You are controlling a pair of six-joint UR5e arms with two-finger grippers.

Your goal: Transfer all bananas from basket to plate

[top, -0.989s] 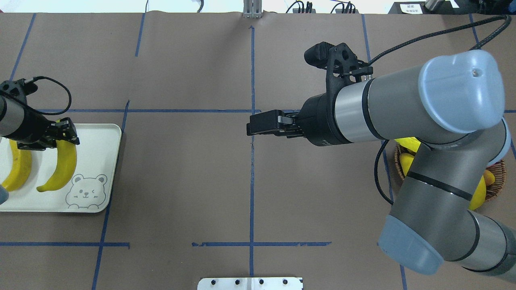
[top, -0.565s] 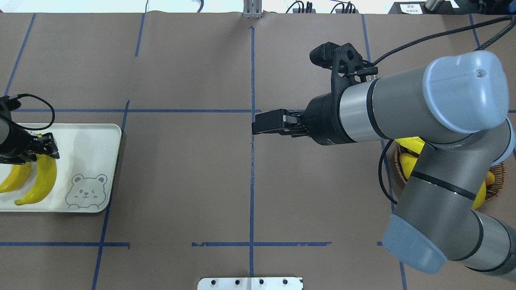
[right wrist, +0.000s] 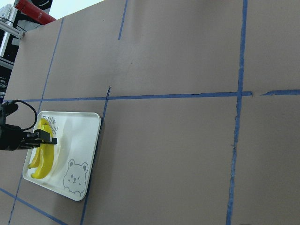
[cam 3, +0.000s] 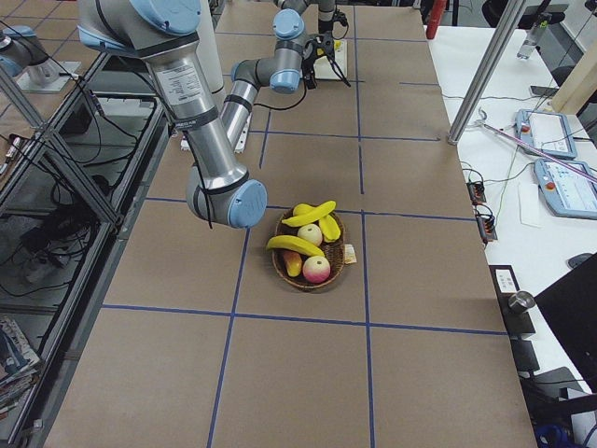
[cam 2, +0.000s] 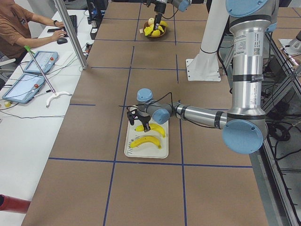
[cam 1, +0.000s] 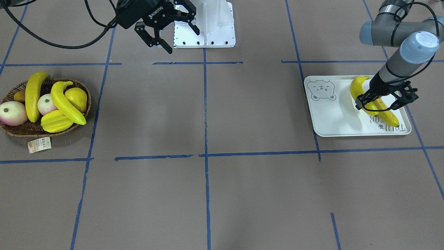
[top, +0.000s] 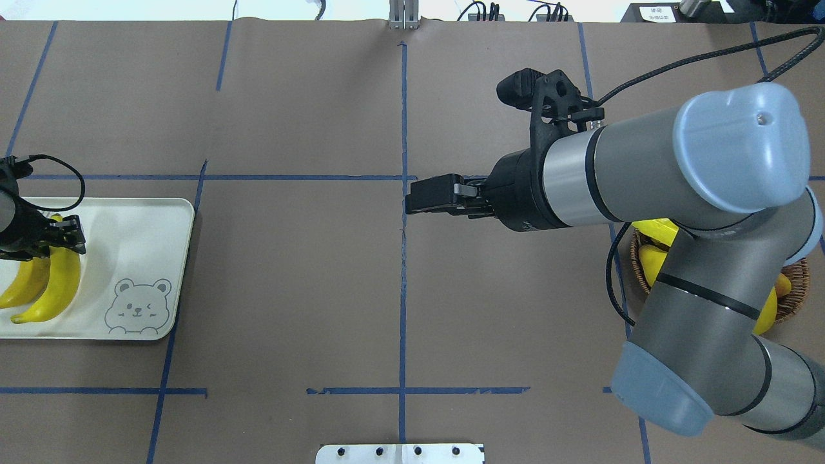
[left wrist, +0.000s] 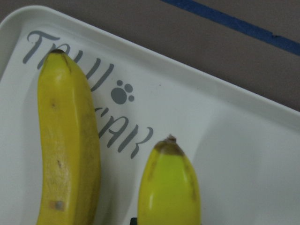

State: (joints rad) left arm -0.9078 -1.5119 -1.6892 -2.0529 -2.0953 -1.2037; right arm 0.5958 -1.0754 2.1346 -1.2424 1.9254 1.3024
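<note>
On the plate (top: 142, 225) (cam 1: 333, 118) lies one banana (top: 22, 290) (left wrist: 65, 140). My left gripper (top: 61, 235) (cam 1: 369, 102) is shut on a second banana (top: 55, 290) (left wrist: 168, 187) and holds it low over the plate beside the first; whether it touches the plate, I cannot tell. The basket (cam 1: 45, 131) (cam 3: 308, 275) holds two bananas (cam 1: 33, 95) (cam 1: 66, 102) among other fruit. In the overhead view my right arm hides most of the basket (top: 796, 296). My right gripper (cam 1: 183, 41) (top: 410, 196) hangs open and empty above mid-table, far from the basket.
The basket also holds a yellow starfruit (cam 1: 55, 123), a pear (cam 1: 78, 97) and apples (cam 1: 12, 114); a paper tag (cam 1: 39, 144) lies beside it. A white base plate (cam 1: 204, 27) sits at the robot's edge. A person (cam 2: 19, 28) works at a side desk.
My left gripper carried its banana across the plate, away from the bear drawing, and set it close beside the other banana. The right arm drew back slightly toward the basket side.
</note>
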